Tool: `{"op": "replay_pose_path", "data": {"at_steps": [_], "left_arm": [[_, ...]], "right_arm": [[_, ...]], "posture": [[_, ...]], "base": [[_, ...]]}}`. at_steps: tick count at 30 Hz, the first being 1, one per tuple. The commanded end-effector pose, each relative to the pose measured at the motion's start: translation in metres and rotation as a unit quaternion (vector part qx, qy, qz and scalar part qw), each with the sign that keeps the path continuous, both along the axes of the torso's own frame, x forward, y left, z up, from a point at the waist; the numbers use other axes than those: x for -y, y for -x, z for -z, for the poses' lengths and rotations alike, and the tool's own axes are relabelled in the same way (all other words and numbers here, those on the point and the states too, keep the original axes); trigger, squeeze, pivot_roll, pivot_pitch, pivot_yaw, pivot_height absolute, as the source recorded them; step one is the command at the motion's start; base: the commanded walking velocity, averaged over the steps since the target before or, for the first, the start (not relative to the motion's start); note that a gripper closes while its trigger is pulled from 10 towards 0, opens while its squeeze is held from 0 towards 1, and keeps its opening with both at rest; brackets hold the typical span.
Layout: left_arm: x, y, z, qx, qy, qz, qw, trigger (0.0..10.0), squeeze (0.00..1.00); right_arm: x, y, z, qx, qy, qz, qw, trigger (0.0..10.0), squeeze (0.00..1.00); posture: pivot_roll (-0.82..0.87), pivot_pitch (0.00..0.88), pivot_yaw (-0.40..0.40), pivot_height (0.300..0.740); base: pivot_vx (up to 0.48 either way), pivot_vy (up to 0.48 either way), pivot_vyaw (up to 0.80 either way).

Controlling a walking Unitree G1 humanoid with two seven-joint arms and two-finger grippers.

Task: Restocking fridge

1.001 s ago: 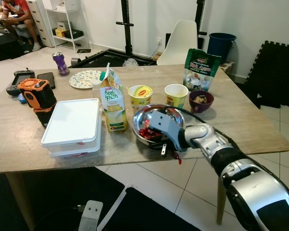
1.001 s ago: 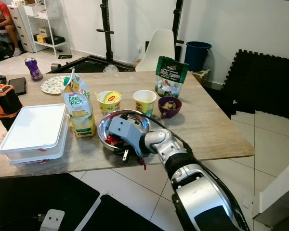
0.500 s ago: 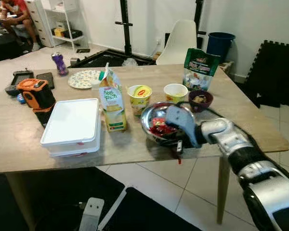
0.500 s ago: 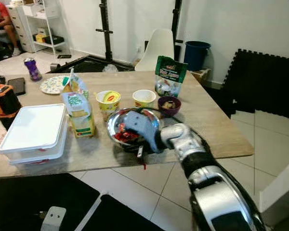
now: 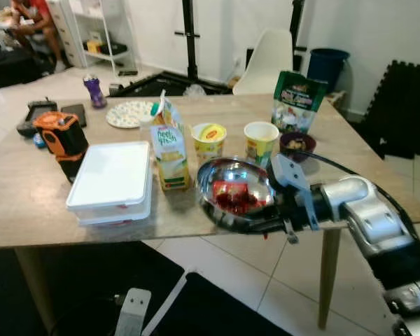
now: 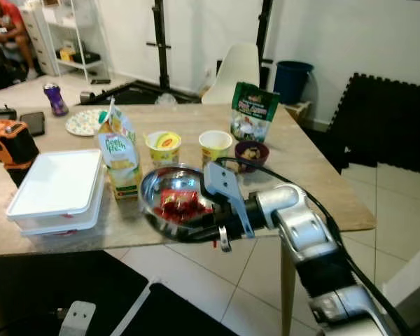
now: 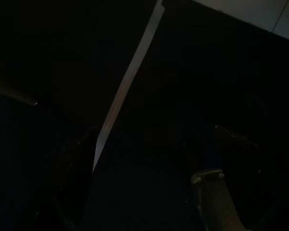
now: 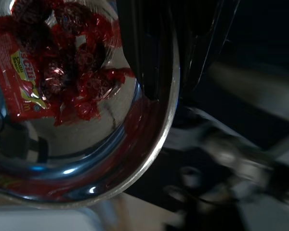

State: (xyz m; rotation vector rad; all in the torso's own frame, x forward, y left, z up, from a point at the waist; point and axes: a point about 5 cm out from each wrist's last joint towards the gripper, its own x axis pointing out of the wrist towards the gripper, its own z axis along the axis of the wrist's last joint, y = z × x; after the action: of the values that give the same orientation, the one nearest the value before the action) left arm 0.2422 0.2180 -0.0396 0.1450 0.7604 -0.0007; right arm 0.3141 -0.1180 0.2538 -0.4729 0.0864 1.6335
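Left eye view: the right gripper (image 5: 271,222) sits at centre-right of the frame, its black fingers clamped on the rim of a steel bowl (image 5: 217,210) that holds red-wrapped sweets (image 5: 232,197). The bowl is tilted and juts past the near edge of the wooden desk (image 5: 28,203). Just left of the bowl stands a juice carton (image 5: 168,155); further left lies a white lidded box (image 5: 112,180), with an orange tool (image 5: 63,136) beyond it. Behind the bowl stand two yellow cups (image 5: 208,140), a purple bowl (image 5: 295,145) and a green snack bag (image 5: 294,100). At the upper left a person sits by a shelf.

Right eye view: the same scene, with the bowl at centre and a white chair (image 6: 236,64) and a blue bin (image 6: 292,78) at the top.

Left wrist view: very dark; the left gripper (image 7: 149,178) has its two fingers apart over a dark floor crossed by a pale strip.

Right wrist view: one black finger (image 8: 144,43) lies inside the bowl's rim, the sweets at the upper left.
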Motion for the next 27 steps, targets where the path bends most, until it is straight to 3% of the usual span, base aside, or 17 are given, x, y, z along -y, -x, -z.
{"op": "replay_pose_path", "data": {"at_steps": [1, 9, 12, 15, 16, 21, 27], "left_arm": [[-0.003, 0.009, 0.006, -0.018, -0.004, -0.002, 1.000, 10.0, 0.00], [-0.006, 0.010, 0.006, -0.021, -0.008, -0.002, 1.000, 10.0, 0.00], [-0.006, 0.011, 0.008, -0.026, -0.010, -0.001, 1.000, 10.0, 0.00], [-0.006, 0.011, 0.008, -0.028, -0.011, -0.001, 1.000, 10.0, 0.00], [-0.007, 0.012, 0.009, -0.029, -0.012, -0.001, 0.999, 10.0, 0.00], [-0.008, 0.013, 0.009, -0.032, -0.015, -0.002, 0.999, 10.0, 0.00], [-0.009, 0.016, 0.011, -0.036, -0.017, -0.003, 0.999, 10.0, 0.00]], "right_arm": [[-0.004, 0.013, -0.007, -0.001, -0.004, -0.040, 0.999, 0.0, 0.00], [-0.002, 0.045, 0.002, -0.028, 0.034, -0.090, 0.995, 0.0, 0.00], [-0.001, 0.064, 0.020, -0.063, 0.060, -0.111, 0.990, 0.0, 0.00], [-0.001, 0.070, 0.031, -0.077, 0.075, -0.111, 0.988, 0.0, 0.00], [0.000, 0.073, 0.047, -0.086, 0.096, -0.101, 0.986, 0.0, 0.00], [0.001, 0.072, 0.072, -0.102, 0.117, -0.073, 0.985, 0.0, 0.00], [0.001, 0.062, 0.103, -0.107, 0.119, 0.008, 0.987, 0.0, 0.00]], "posture": [[-0.04, 0.122, 0.033, 0.740], [-0.04, 0.117, 0.039, 0.740], [-0.05, 0.115, 0.041, 0.740], [-0.04, 0.115, 0.041, 0.740], [-0.04, 0.114, 0.040, 0.740], [-0.04, 0.115, 0.041, 0.740], [-0.04, 0.116, 0.042, 0.740]], "base": [[0.000, 0.000, 0.00], [0.000, 0.000, 0.00], [0.000, 0.000, 0.00], [0.000, 0.000, 0.00], [0.000, 0.000, 0.00], [0.000, 0.000, 0.00], [0.000, 0.000, 0.00]]}}
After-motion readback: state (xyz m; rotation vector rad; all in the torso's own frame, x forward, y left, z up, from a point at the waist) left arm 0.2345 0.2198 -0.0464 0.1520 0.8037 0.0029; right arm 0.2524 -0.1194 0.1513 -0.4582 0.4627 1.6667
